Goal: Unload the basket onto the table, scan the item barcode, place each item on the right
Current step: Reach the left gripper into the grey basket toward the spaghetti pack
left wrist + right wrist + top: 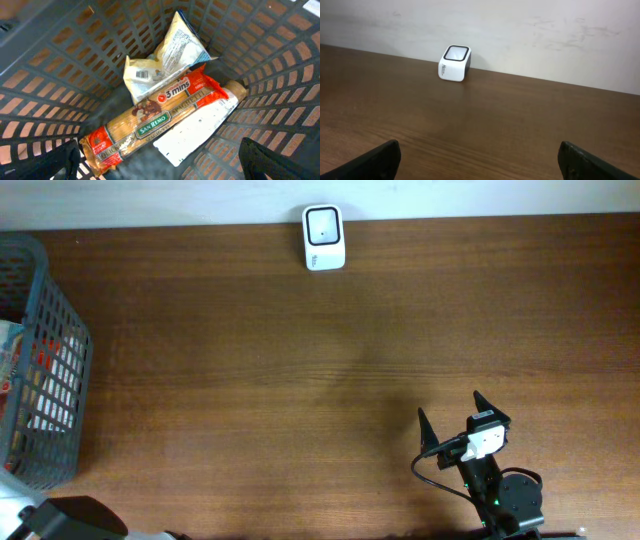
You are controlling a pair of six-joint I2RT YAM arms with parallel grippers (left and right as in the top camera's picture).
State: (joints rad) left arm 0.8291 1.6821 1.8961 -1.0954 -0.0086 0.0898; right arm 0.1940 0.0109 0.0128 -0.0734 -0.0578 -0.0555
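Scanner: white scanner [324, 237] with a dark window, at the top centre of the overhead frame, on the far edge of the table [300, 370].
Basket: grey mesh basket [45, 360], at the left edge of the overhead frame.
Items: on the basket floor in the left wrist view, a spaghetti pack [150, 122] lies diagonally across the centre. A pale bag [172, 52] with a barcode label touches its upper edge. A white flat pack [197, 130] lies just beside it, lower right.
Left fingers [55, 162]: spread wide at the bottom corners, above the items, holding nothing.
Right fingers [424, 425]: spread wide at the lower right of the overhead frame, empty, well apart from the scanner.
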